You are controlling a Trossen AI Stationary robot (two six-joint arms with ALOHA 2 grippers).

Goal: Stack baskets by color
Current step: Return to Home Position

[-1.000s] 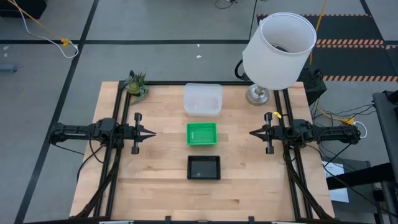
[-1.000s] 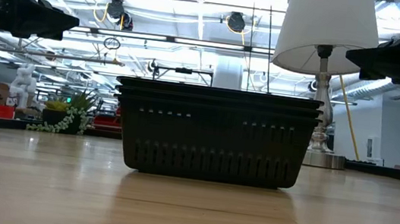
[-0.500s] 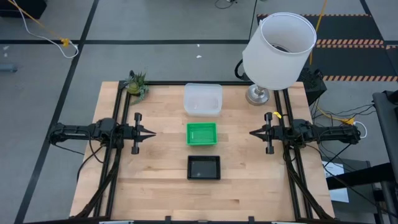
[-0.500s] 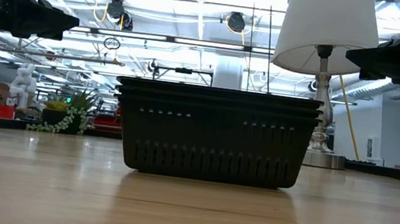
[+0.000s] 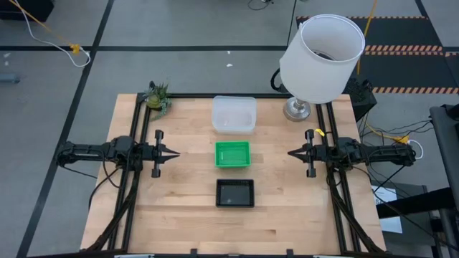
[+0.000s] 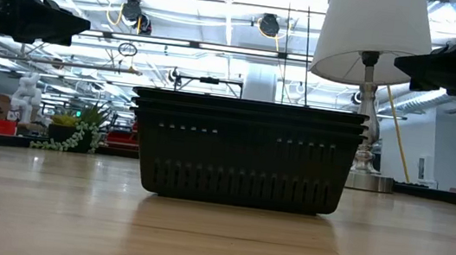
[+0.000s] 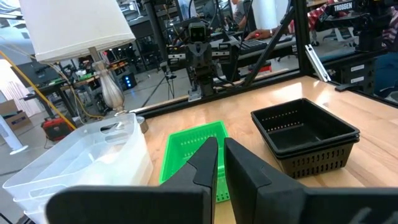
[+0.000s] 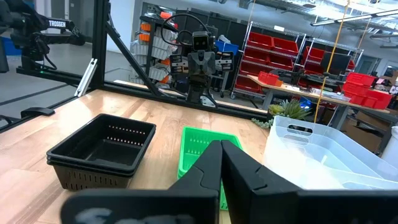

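Note:
The baskets stand in a row down the middle of the table. Clear ones [image 5: 234, 115] are nested at the far end, a green stack [image 5: 233, 153] sits in the middle, and nested black ones [image 5: 235, 192] are nearest; the bottom basket of each rests on the wood. The black stack [image 6: 244, 151] fills the low view. My left gripper [image 5: 176, 153] hovers level at the table's left, shut, pointing at the green stack. My right gripper [image 5: 290, 153] mirrors it at the right, shut. Neither holds anything.
A lamp with a big white shade [image 5: 321, 57] stands on its metal base [image 5: 297, 109] at the far right corner. A small green plant [image 5: 158, 97] sits at the far left corner. Bare wood [image 5: 186, 215] lies around the row and along the near edge.

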